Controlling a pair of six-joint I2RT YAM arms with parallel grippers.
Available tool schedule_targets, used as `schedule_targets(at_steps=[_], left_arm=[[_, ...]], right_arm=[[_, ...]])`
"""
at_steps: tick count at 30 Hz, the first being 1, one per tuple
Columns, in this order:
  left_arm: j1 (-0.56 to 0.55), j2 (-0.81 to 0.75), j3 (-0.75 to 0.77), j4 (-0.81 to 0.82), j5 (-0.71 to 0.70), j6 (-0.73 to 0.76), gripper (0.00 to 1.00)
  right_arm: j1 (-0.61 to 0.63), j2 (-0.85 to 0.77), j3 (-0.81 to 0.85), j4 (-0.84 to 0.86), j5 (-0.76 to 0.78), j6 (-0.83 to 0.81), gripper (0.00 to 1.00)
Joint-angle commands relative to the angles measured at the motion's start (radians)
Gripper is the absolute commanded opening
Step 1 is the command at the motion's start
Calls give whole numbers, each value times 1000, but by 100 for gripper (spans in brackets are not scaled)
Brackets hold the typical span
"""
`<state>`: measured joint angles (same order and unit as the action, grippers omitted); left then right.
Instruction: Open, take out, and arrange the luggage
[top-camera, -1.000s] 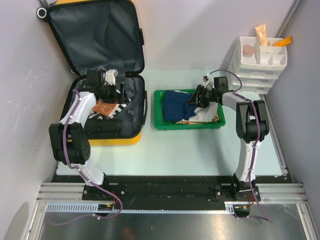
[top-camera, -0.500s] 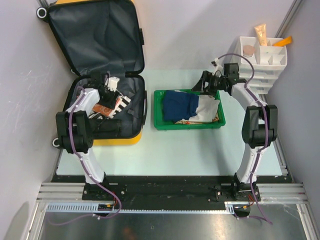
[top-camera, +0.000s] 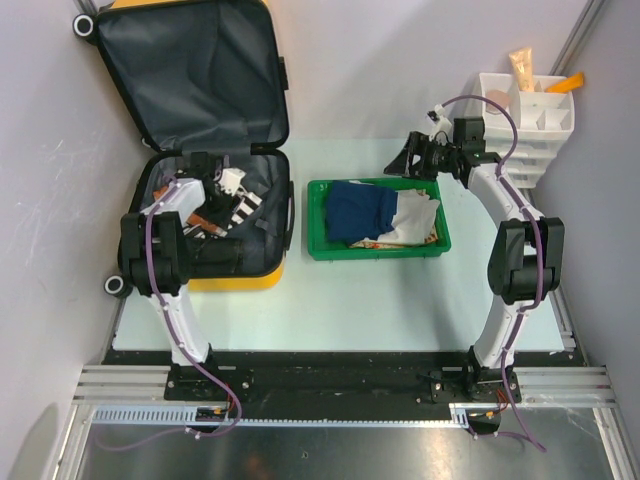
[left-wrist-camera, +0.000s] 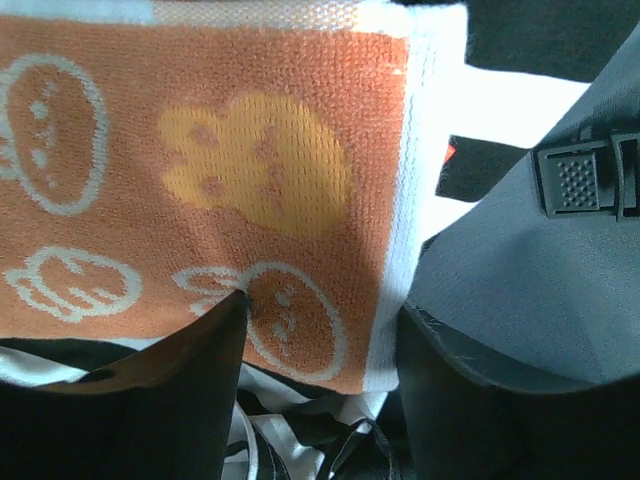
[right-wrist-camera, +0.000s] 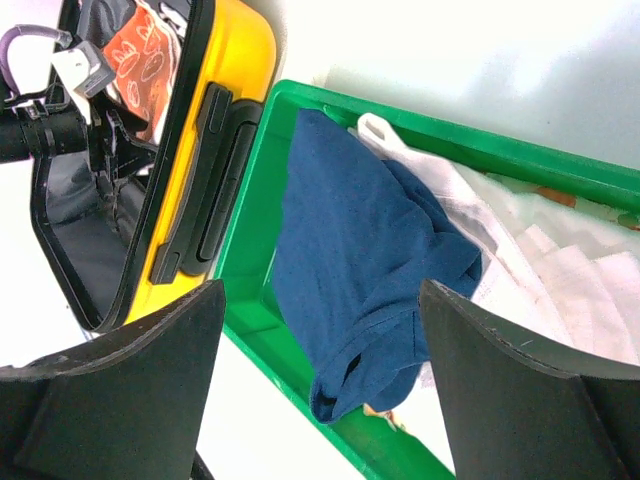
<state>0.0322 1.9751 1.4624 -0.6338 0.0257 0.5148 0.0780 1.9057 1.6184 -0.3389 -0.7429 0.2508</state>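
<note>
the luggage (top-camera: 190, 70) is lying open in the far left corner of the tabletop, its lid standing up against the far edge and showing dark grey lining. the lower half is holding an orange cloth (left-wrist-camera: 200, 180) printed with pale cartoon shapes, along with some black and white items (top-camera: 245, 205) that are too tangled to name. a black buckle (left-wrist-camera: 578, 180) is sitting on the grey lining just beside the cloth.

the left gripper (top-camera: 215, 180) is reaching down inside the lower half of the luggage, right over the orange cloth. its fingers (left-wrist-camera: 150, 400) are standing spread apart, with the cloth's white-edged corner showing in the gap between them; whether they are touching the cloth cannot be told.

a green tray (top-camera: 378, 253) is sitting near the middle of the table, just to the right of the luggage. it is holding a dark blue garment (top-camera: 358, 212) on its left side and crumpled white cloth (top-camera: 415, 218) on its right.

the right gripper (top-camera: 415, 160) is hovering over the tray's far edge, its jaws spread wide and holding nothing.

a white organizer (top-camera: 500, 135) is standing in the far right corner, carrying a pale tube (top-camera: 522, 68), an orange item (top-camera: 565, 84) and a round pinkish thing (top-camera: 497, 99) in its top compartments.
</note>
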Motion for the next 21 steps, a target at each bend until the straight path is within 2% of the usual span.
schedule_targets(at_steps=[1,10,13,16,19,21], left_arm=[[0,-36,18,-6,14,14,59],[2,-99,70,-67,56,1,45],[5,-96,85,-73,63,-9,36],[8,-91,111,-81,77,-28,15],[9,-93,133,-93,89,-45,0],[11,-94,150,-101,100,-56,0]], right_arm=[[-1,-10,47,17,-18,15,83],[6,3,55,23,-36,21,83],[9,6,55,24,-39,21,83],[16,6,54,28,-41,25,83],[25,6,52,31,-41,27,83],[32,6,51,37,-44,33,83]])
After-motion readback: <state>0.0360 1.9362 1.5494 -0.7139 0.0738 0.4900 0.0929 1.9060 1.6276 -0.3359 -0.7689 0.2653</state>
